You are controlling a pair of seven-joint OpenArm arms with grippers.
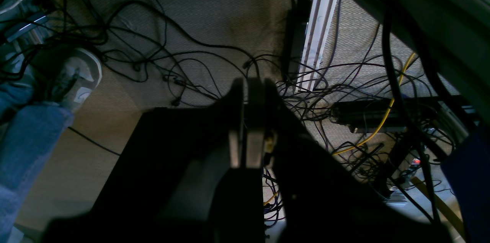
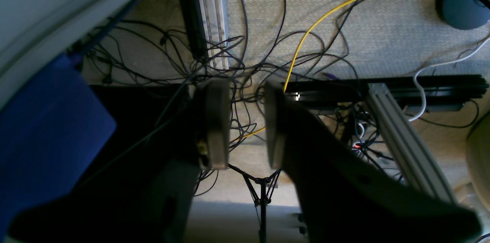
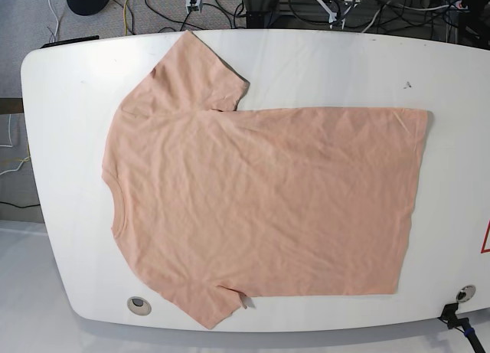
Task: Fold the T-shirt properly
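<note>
Base view: T-shirt flat on table; left jaws closed, right parted, both elsewhere.

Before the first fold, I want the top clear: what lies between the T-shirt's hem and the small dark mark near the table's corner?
Only bare white table lies between the T-shirt and the dark mark, as the base view shows.

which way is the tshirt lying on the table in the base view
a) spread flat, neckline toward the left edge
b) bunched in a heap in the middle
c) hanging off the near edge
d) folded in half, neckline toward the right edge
a: the T-shirt lies spread out in one flat layer on the white table, collar at the left, straight hem at the right, both sleeves out.
</note>
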